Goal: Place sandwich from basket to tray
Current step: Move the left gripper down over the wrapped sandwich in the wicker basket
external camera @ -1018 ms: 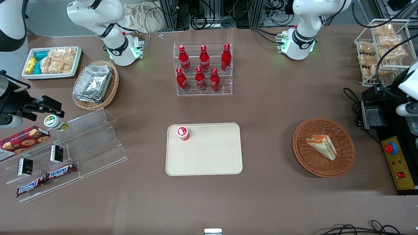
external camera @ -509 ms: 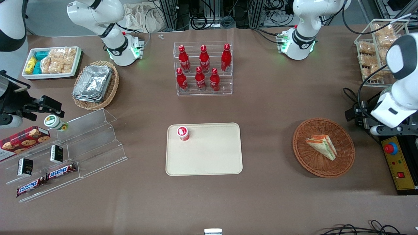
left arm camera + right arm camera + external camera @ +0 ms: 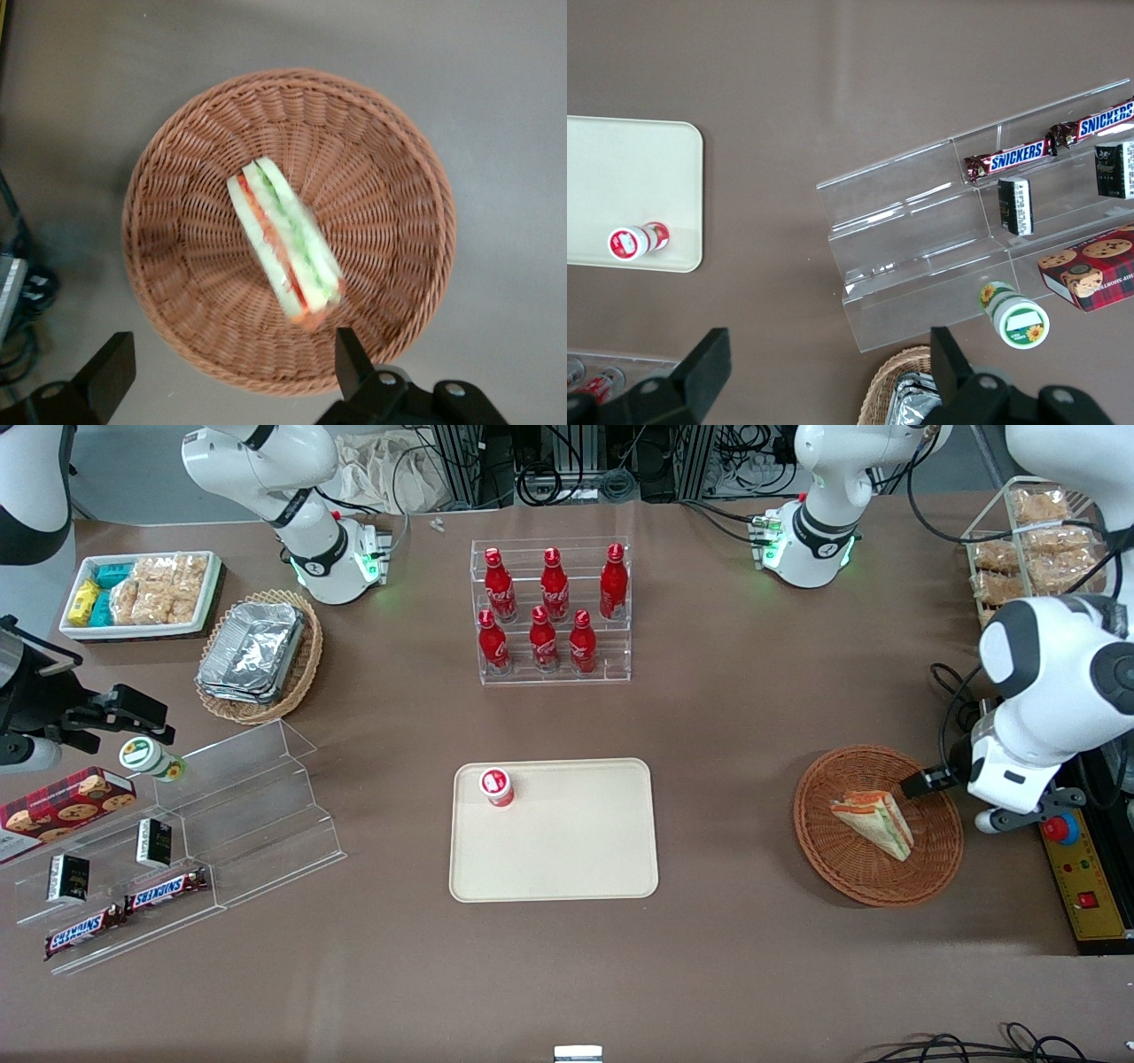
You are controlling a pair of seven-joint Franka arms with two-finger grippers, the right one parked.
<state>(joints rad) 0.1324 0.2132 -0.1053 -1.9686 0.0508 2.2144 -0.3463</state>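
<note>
The sandwich (image 3: 873,823) (image 3: 283,242) lies in the middle of the basket (image 3: 850,868) (image 3: 177,177), directly under the gripper (image 3: 226,363) (image 3: 921,784), which hangs above it with fingers spread wide apart and nothing between them. Neither fingertip touches bread or wicker. In the wrist view the sandwich runs slantwise between the two black fingers (image 3: 104,376), with bare wicker all round it out to the rim, so there is room on both long sides. In the front view only one dark finger shows, over the basket's rim, poking out from the white wrist.

The basket sits on bare brown table (image 3: 735,726), well clear of everything but the control box (image 3: 1085,877) just beside it toward the working arm's end. From the gripper toward the parked arm's end, open table leads to the tray (image 3: 567,868), well apart from the basket. A small red-capped bottle (image 3: 497,786) stands on the tray's corner farthest from the gripper; the rest of the tray is bare. A rack of red bottles (image 3: 551,611) stands farther from the front camera than the tray.

Half a second ago the arm stood off the basket, over the control box; a second ago it was barely in view at the table's end. It has since swung in over the basket. The sandwich, basket and tray have not shifted.
</note>
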